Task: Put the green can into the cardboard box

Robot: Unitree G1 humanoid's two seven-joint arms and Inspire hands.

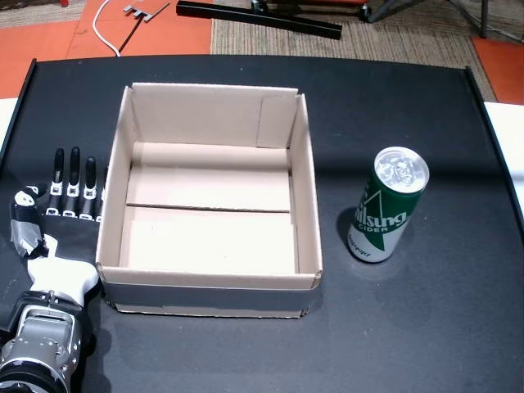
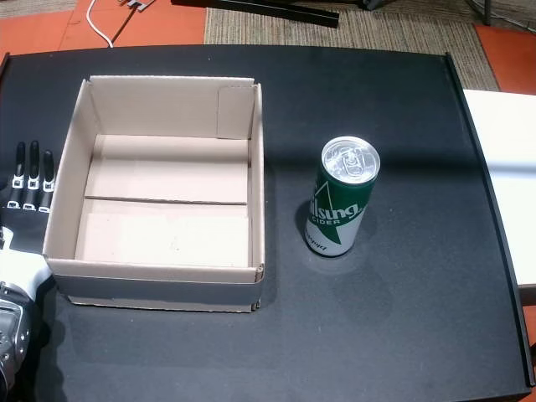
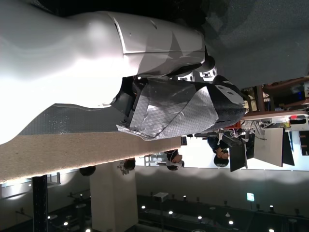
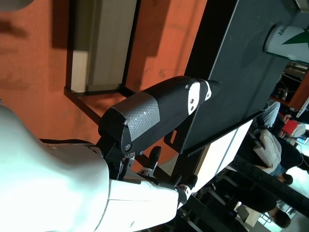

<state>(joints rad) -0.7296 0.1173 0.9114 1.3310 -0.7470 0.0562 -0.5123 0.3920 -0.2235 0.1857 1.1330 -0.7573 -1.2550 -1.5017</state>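
The green can [image 1: 389, 209] [image 2: 342, 201] stands upright on the black table [image 1: 409, 327], to the right of the cardboard box and apart from it. The box [image 1: 209, 278] [image 2: 155, 272] is open-topped and holds nothing. My left hand [image 1: 57, 221] [image 2: 25, 193] lies flat on the table against the box's left wall, fingers straight, open. The left wrist view shows its taped thumb [image 3: 183, 106] beside the box wall [image 3: 72, 154]. My right hand [image 4: 159, 111] appears only in the right wrist view, off the table's front edge, open and holding nothing; the can's base [image 4: 289, 41] is far from it.
A white surface [image 2: 502, 167] adjoins the table's right side. Beyond the far edge lie carpet, orange floor and a black bar [image 1: 262, 18]. A raised lip [image 2: 486, 209] runs along the table's right edge. People [image 4: 275, 150] sit in the background of the wrist views.
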